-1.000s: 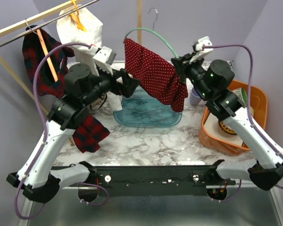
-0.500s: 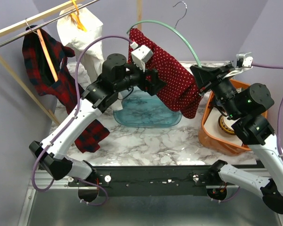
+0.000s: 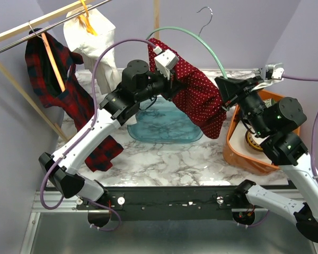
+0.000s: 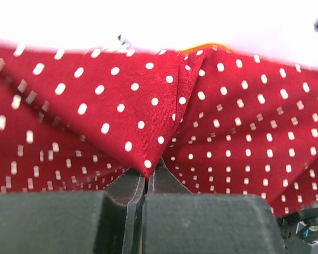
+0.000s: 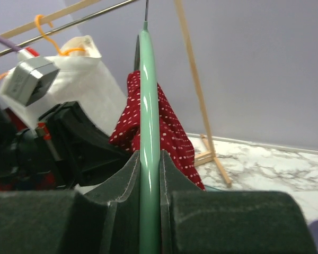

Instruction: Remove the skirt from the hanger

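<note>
The skirt (image 3: 197, 95), red with white dots, hangs over a mint-green hanger (image 3: 200, 35) held up in mid-air above the table. My left gripper (image 3: 176, 87) is shut on a fold of the skirt (image 4: 148, 132), pinched between its fingertips at the skirt's left side. Further right, my right gripper (image 3: 226, 89) is shut on the green hanger arm (image 5: 148, 132), which runs up between its fingers (image 5: 128, 174). The skirt (image 5: 164, 132) drapes behind that arm. The hanger's metal hook (image 3: 203, 12) points up, free of the rail.
A blue glass dish (image 3: 164, 126) lies under the skirt. An orange basket (image 3: 244, 153) holding dishes stands at the right. On the rail (image 3: 42, 29) at the left hang a plaid shirt (image 3: 53, 79) and a white garment (image 3: 93, 37). A wooden post (image 3: 157, 16) rises behind.
My left gripper reached right onto the skirt and went from open to shut on its fabric. The right arm swung right with the hanger, and is still moving.
</note>
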`<state>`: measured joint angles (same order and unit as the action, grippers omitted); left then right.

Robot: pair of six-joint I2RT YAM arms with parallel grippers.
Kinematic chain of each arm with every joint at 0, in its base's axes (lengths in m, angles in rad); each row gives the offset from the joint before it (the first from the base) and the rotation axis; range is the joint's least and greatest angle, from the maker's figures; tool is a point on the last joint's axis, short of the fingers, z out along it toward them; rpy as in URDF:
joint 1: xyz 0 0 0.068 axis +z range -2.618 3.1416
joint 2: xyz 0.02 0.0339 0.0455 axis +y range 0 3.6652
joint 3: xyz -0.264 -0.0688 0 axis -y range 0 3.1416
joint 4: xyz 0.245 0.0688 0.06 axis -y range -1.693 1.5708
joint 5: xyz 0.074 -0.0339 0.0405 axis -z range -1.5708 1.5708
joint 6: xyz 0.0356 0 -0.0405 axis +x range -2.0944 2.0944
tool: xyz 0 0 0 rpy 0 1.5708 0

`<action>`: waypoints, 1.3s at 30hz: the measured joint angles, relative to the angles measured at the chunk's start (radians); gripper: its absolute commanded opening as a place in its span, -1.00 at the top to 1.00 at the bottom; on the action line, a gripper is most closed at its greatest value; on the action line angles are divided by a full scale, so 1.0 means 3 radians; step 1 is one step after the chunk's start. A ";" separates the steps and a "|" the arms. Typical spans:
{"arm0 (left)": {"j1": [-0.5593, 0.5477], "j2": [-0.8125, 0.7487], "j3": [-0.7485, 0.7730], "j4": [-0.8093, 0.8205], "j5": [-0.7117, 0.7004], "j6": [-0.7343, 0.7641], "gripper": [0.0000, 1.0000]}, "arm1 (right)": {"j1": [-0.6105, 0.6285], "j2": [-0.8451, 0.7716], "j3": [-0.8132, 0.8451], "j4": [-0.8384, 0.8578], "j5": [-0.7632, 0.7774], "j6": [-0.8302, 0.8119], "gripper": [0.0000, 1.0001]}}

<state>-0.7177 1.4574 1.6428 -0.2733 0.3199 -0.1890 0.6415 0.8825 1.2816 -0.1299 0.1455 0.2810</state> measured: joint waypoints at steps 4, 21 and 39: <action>-0.0003 -0.0145 -0.0170 -0.0038 -0.0095 -0.0048 1.00 | 0.0000 0.0099 0.0031 -0.0003 0.0300 -0.0310 0.99; -0.0015 -0.0679 0.0559 -0.0590 -0.0347 -0.0369 1.00 | -0.0829 0.1021 0.0933 -0.0374 0.0736 -0.0553 0.99; -0.0022 -0.0772 0.0882 -0.0352 -0.0373 -0.0445 1.00 | -0.0971 0.1185 0.1315 -0.0549 0.0788 -0.0540 0.99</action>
<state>-0.7242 1.2259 1.9076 -0.3790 0.2081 -0.3225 0.3500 1.2381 1.6760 -0.2947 0.3820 0.1188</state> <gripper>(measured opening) 0.014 0.211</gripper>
